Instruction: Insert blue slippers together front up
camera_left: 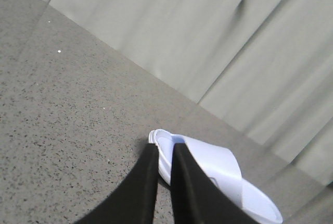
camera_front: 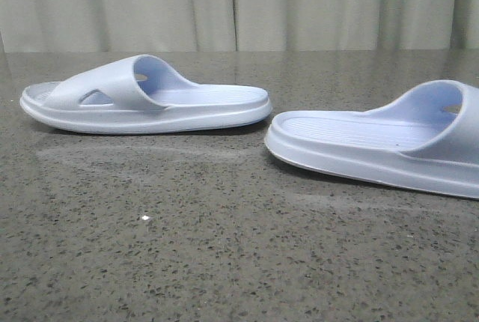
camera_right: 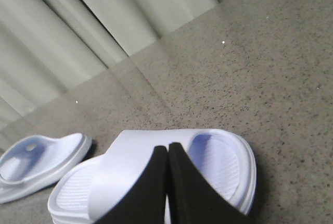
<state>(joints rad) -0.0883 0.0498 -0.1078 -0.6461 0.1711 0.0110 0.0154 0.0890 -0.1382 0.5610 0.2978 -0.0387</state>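
Observation:
Two pale lavender-blue slippers lie flat, soles down, on the dark speckled table [camera_front: 224, 247]. The left slipper [camera_front: 142, 97] lies with its strap toward the left; the right slipper [camera_front: 382, 138] has its strap toward the right and runs off the frame edge. Their heels face each other with a small gap. Neither gripper shows in the front view. My left gripper [camera_left: 164, 148] hovers above the left slipper [camera_left: 223, 166], its jaws nearly together and holding nothing. My right gripper [camera_right: 168, 147] is shut and empty above the strap of the right slipper [camera_right: 130, 156]. The left slipper also shows in the right wrist view [camera_right: 36, 161].
A pale pleated curtain [camera_front: 239, 0] hangs behind the table's far edge. A small white speck [camera_front: 145, 219] lies on the table in front of the slippers.

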